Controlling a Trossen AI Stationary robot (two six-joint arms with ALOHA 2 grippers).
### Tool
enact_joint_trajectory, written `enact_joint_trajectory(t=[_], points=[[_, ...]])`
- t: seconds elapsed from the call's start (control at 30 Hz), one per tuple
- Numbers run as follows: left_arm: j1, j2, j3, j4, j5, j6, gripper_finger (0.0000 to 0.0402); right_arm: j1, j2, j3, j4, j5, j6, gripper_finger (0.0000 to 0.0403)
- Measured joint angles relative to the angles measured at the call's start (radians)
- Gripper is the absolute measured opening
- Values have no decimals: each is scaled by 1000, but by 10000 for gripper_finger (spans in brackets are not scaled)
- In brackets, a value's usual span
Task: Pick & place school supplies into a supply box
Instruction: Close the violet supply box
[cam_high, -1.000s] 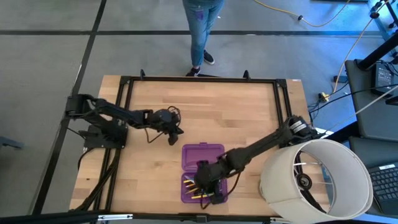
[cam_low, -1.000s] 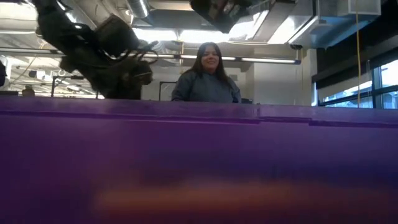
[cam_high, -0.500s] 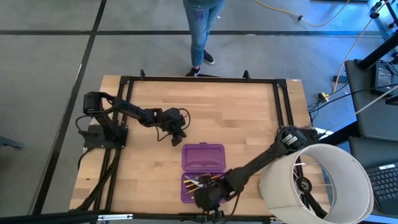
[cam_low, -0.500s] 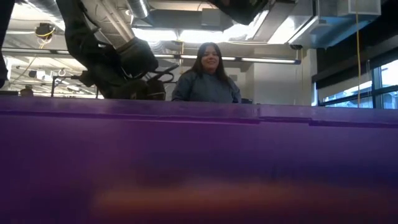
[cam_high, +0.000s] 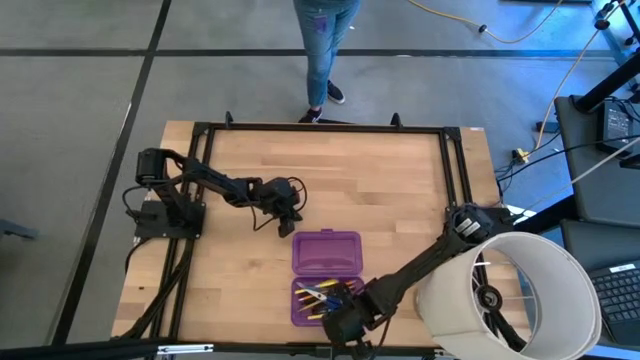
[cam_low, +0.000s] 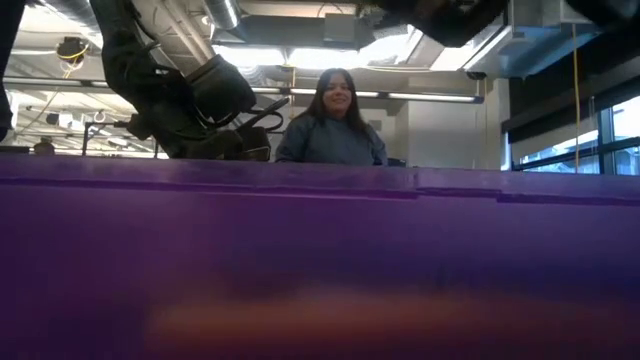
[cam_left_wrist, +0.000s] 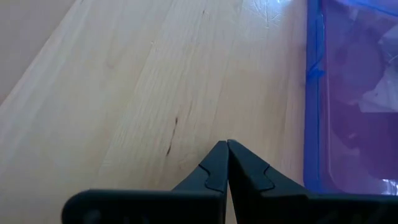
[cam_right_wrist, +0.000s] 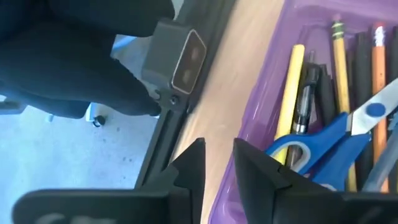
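Observation:
The purple supply box (cam_high: 326, 275) lies open on the table's near middle, its far half empty. Its near half (cam_right_wrist: 323, 112) holds yellow pencils (cam_right_wrist: 289, 93), dark pens (cam_right_wrist: 305, 99) and blue-handled scissors (cam_right_wrist: 329, 140), the scissors lying on top of the pencils and pens. My right gripper (cam_high: 345, 322) hovers open over the table's near edge, beside the near half's near wall (cam_right_wrist: 249, 118). My left gripper (cam_high: 284, 220) is shut and stands just off the box's far-left corner (cam_left_wrist: 314, 74). In the low view the box wall (cam_low: 320, 260) fills most of the picture.
A large white cylinder (cam_high: 510, 290) stands over the table's near right corner, close to my right arm. A black frame (cam_high: 320, 127) runs round the table. A person (cam_low: 335, 120) stands beyond the far edge. Bare wood (cam_high: 390, 190) lies far and right of the box.
My right gripper has drawn back from above the box's near half toward the table's near edge, uncovering the scissors and pencils lying in it. My left gripper has moved toward the table's right, closer to the box's far-left corner, and then held there.

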Motion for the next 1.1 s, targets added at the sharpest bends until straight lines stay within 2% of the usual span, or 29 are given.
enact_joint_trajectory(t=[0.17, 0.67, 0.83, 1.1], points=[[0, 2, -2, 12, 2, 1, 3, 1, 47, 0, 3, -50, 6, 87], [-1, 3, -3, 37, 11, 4, 3, -4, 69, 0, 5, -48, 62, 87], [-6, 5, -5, 38, 88, 4, 3, -6, 70, 0, -2, -47, 61, 87], [-22, 5, -5, 41, 87, 4, 3, -14, 71, 0, -5, -43, 60, 87]])
